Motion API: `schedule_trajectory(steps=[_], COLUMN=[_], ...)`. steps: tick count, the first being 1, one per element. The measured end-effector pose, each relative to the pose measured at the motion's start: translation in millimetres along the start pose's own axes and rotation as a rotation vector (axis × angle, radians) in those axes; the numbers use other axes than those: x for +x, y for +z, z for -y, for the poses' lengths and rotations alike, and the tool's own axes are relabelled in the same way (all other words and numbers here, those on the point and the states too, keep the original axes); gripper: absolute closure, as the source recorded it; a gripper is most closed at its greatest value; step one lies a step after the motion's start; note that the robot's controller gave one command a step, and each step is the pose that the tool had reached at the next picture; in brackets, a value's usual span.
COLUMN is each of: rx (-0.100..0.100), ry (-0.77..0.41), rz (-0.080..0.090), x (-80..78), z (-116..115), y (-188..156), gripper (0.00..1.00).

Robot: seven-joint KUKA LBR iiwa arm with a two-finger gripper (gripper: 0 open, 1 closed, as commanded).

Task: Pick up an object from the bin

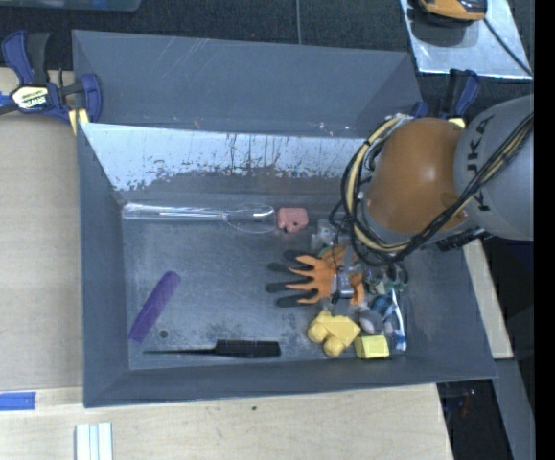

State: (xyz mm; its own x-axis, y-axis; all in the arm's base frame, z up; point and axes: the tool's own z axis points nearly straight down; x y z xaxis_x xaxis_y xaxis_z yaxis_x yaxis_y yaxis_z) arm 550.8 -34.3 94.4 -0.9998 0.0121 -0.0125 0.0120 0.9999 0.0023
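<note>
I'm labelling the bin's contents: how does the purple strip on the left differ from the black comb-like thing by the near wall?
The purple strip is shorter and broader; the black thing is longer and thinner, tapering towards its left end. The purple strip slants across the floor; the black thing lies level along the near wall. Both lie flat, apart from each other.

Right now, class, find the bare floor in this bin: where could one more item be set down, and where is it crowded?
Free: the middle floor, bordered by clear spoon, purple stick, black comb and orange-and-black toy. Crowded: the view's lower-right corner, around the yellow pieces.
</note>
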Motion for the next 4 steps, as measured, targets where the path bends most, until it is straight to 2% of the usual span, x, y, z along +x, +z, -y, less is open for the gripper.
schedule_trajectory(steps=[1, 2, 3, 4], rx=[0.001, -0.001, 0.002, 0.002], ry=[-0.019, 0.051, 0.075, 0.075], rz=[-0.004, 0.005, 0.002, 0.002], x=[-2.2, -57.7, -63.8, -63.8], z=[3, 14, 58, 58], y=[6, 21, 23, 23], gripper=[0.0, 0.0, 1.0, 1.0])
